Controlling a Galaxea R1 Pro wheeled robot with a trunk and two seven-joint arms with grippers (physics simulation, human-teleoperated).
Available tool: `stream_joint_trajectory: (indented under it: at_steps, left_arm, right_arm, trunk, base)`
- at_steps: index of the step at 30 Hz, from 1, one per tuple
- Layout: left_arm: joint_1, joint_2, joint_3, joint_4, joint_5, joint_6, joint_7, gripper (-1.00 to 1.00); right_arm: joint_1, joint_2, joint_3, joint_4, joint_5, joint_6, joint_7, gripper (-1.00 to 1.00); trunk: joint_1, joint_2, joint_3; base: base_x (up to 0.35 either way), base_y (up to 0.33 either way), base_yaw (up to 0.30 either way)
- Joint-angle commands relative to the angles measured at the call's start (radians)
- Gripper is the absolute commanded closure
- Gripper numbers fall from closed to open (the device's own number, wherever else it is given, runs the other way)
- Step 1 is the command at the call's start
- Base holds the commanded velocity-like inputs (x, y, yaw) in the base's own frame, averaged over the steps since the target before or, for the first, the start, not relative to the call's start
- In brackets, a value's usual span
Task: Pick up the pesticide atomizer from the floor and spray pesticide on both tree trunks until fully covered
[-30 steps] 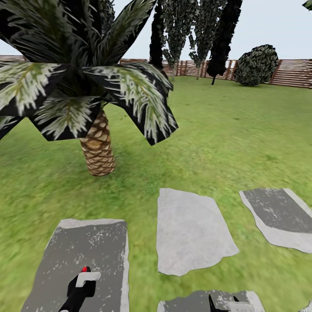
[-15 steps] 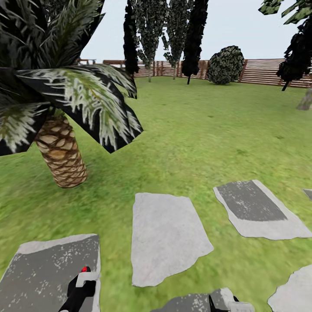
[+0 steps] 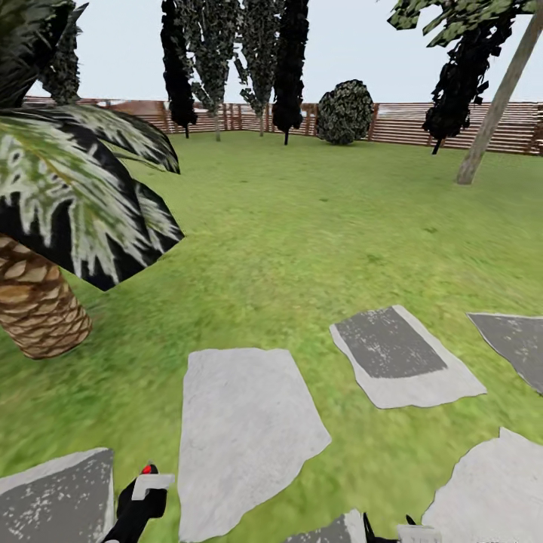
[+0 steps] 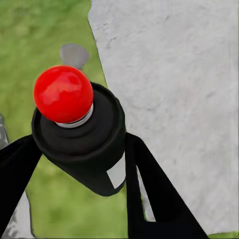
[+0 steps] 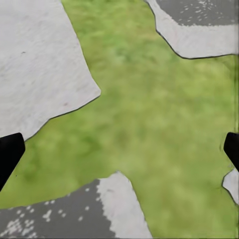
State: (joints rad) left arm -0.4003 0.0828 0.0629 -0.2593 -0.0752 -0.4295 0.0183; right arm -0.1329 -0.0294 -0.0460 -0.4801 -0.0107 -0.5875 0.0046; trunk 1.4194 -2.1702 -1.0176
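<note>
Below, left hand (image 4: pixel 79 164) gripping pesticide atomizer (image 4: pixel 74 134), right hand (image 5: pixel 119 149) spread empty

One palm (image 3: pixel 45 226) at nine o'clock. Four slim dark cypress-like trees (image 3: pixel 289 68) at twelve. One round bush (image 3: pixel 345 111) beside them. One pale leaning trunk (image 3: pixel 498 105) at two. Six paving slabs (image 3: pixel 245 430) from five to seven. One atomizer (image 4: pixel 77 132).
</note>
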Motion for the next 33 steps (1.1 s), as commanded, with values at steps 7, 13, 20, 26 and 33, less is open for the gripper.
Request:
stream_joint_trajectory:
  at_steps: [7, 13, 20, 26, 33]
  left_arm:
    - [0.000, 0.000, 0.000, 0.000, 0.000, 0.000, -0.001, 1.00]
    - [0.000, 0.000, -0.001, 0.001, 0.000, -0.001, -0.001, 1.00]
    - [0.000, 0.000, -0.001, 0.002, 0.000, -0.002, -0.001, 1.00]
    - [0.000, 0.000, -0.001, 0.002, 0.000, -0.002, -0.001, 1.00]
    - [0.000, 0.000, 0.000, 0.002, 0.000, -0.002, -0.001, 1.00]
  right_arm:
    - [0.000, 0.000, 0.000, 0.000, 0.000, 0.000, 0.000, -1.00]
    - [0.000, -0.001, 0.001, 0.000, 0.006, -0.001, 0.002, -1.00]
    - [0.000, -0.001, 0.000, -0.001, 0.005, -0.003, -0.004, -1.00]
    - [0.000, -0.002, 0.000, 0.000, 0.004, -0.006, -0.002, -1.00]
    - [0.001, -0.001, 0.000, 0.000, 0.003, -0.008, -0.002, -1.00]
  trunk:
    - [0.000, 0.000, 0.000]
    - [0.000, 0.000, 0.000]
    - [0.000, 0.000, 0.000]
    - [0.000, 0.000, 0.006]
    - [0.000, 0.000, 0.017]
  base:
    - [0.232, -0.199, -0.299]
    - [0.232, -0.199, -0.136]
    - [0.232, -0.199, -0.008]
    - [0.232, -0.199, 0.000]
    - [0.231, -0.199, 0.000]
